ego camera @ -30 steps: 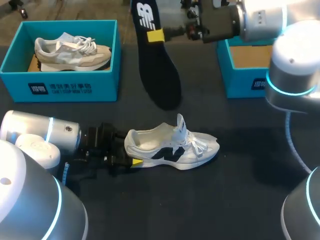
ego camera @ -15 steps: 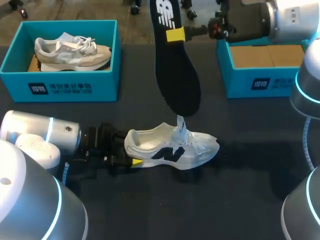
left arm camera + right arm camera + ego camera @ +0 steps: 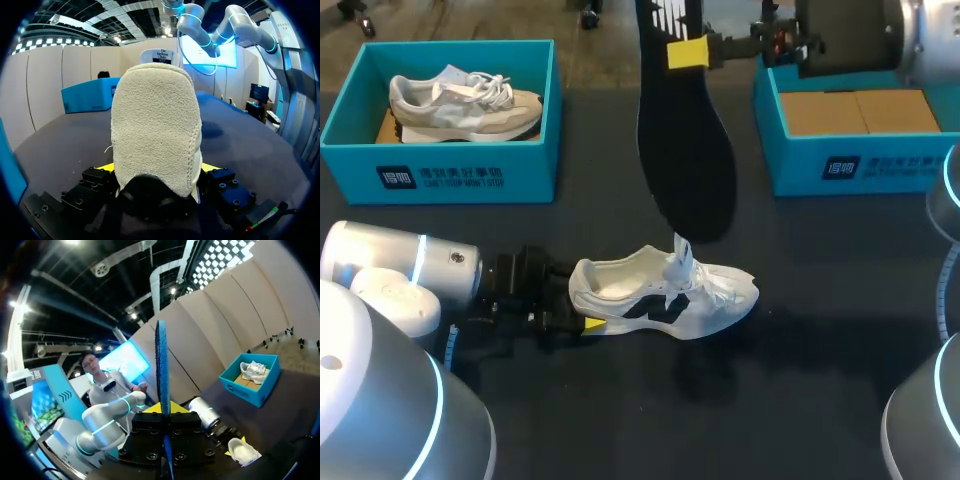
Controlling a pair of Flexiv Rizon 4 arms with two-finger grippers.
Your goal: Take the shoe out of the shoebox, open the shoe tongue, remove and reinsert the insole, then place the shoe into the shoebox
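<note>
- Dark, matte table (image 3: 800,340) carried everything.
- Nearest, the left gripper (image 3: 157,169) came in low from the left and was closed on the shoe (image 3: 660,295) at its heel, one yellow tip on each side of it. In the left wrist view the fuzzy, cream heel patch filled the space between the fingers.
- That shoe stood upright on its sole in the middle of the table. Its long axis ran across the table, heel toward the left arm and toe toward the right. It was white with a black logo on the side and loose white laces, and the tongue (image 3: 680,255) was pulled up nearly straight.
- Beyond and above the shoe hung the insole (image 3: 685,150), black, flat and long. Its long axis was close to upright, with the broad rounded toe end down, just over the tongue as the head view showed it.
- Its upper end was pinched narrowly by the right gripper (image 3: 688,52). The right wrist view showed the insole edge-on, a thin blue line between the two fingers.
- Farther back on the left sat the left box (image 3: 470,175), teal card with an open top. Inside lay a beige shoe (image 3: 465,100), toe toward the right.
- Far right stood the right box (image 3: 820,170), also teal, with a brown card floor.
</note>
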